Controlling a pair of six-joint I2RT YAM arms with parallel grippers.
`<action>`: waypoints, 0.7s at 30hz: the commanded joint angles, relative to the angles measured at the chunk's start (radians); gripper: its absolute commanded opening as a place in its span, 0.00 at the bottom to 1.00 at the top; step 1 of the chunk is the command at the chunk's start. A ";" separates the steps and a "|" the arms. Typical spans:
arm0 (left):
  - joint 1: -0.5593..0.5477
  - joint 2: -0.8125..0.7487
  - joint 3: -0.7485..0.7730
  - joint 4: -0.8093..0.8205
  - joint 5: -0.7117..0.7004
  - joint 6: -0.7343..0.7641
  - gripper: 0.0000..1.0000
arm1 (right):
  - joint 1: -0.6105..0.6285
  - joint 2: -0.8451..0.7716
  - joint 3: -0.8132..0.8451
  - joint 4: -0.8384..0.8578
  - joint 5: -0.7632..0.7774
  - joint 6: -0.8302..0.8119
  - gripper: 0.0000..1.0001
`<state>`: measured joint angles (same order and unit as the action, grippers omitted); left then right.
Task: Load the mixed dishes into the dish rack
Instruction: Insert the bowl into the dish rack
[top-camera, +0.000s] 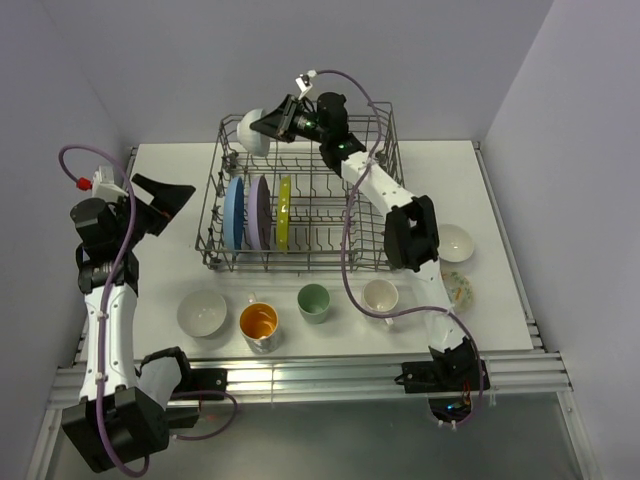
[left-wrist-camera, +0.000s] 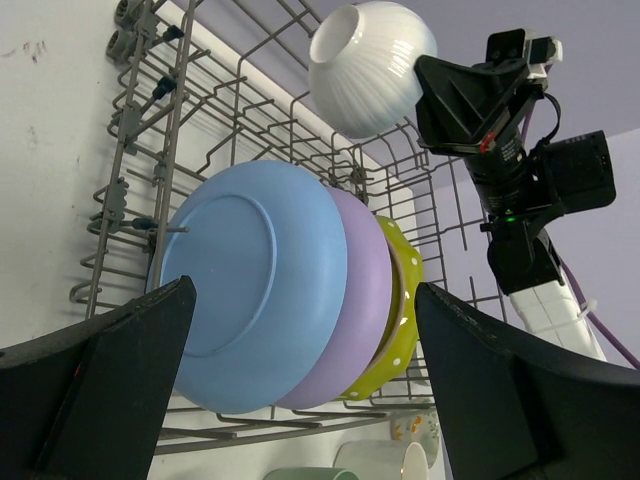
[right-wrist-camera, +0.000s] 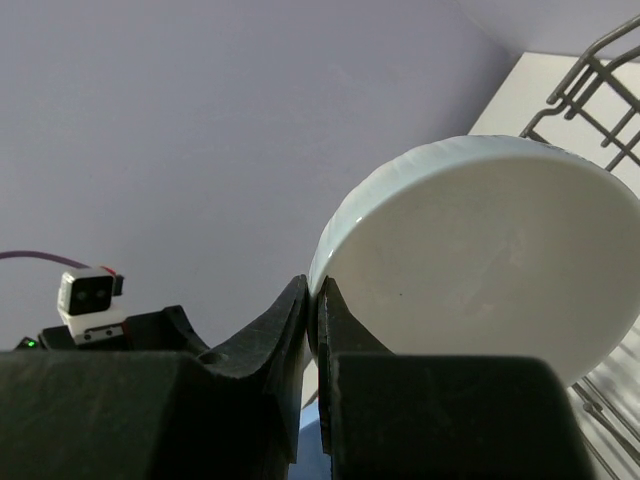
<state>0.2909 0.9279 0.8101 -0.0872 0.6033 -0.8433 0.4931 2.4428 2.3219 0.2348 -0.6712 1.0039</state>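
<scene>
The grey wire dish rack (top-camera: 375, 180) stands at the table's back middle. A blue plate (top-camera: 233, 213), a lavender plate (top-camera: 259, 211) and a yellow-green plate (top-camera: 284, 211) stand upright in its left part; they also show in the left wrist view (left-wrist-camera: 255, 285). My right gripper (top-camera: 268, 124) is shut on the rim of a white ribbed bowl (top-camera: 254, 132) and holds it above the rack's far left corner; the bowl fills the right wrist view (right-wrist-camera: 480, 255). My left gripper (top-camera: 170, 200) is open and empty, left of the rack.
In front of the rack stand a white bowl (top-camera: 201, 312), an orange-inside cup (top-camera: 259, 324), a pale green cup (top-camera: 314, 301) and a white mug (top-camera: 381, 296). Right of the rack lie a white bowl (top-camera: 455, 242) and a floral plate (top-camera: 459, 289).
</scene>
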 joint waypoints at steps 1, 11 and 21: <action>-0.004 -0.031 -0.002 0.037 -0.010 0.018 0.99 | 0.033 -0.002 0.057 0.147 -0.020 -0.031 0.00; -0.004 -0.034 -0.012 0.027 -0.007 0.023 0.99 | 0.059 0.031 0.047 0.147 -0.011 0.004 0.00; -0.004 -0.035 -0.015 0.007 -0.004 0.015 0.99 | 0.055 0.077 0.056 0.188 -0.025 0.077 0.00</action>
<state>0.2909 0.9108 0.8005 -0.0937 0.5976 -0.8333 0.5552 2.5237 2.3222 0.2909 -0.6846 1.0401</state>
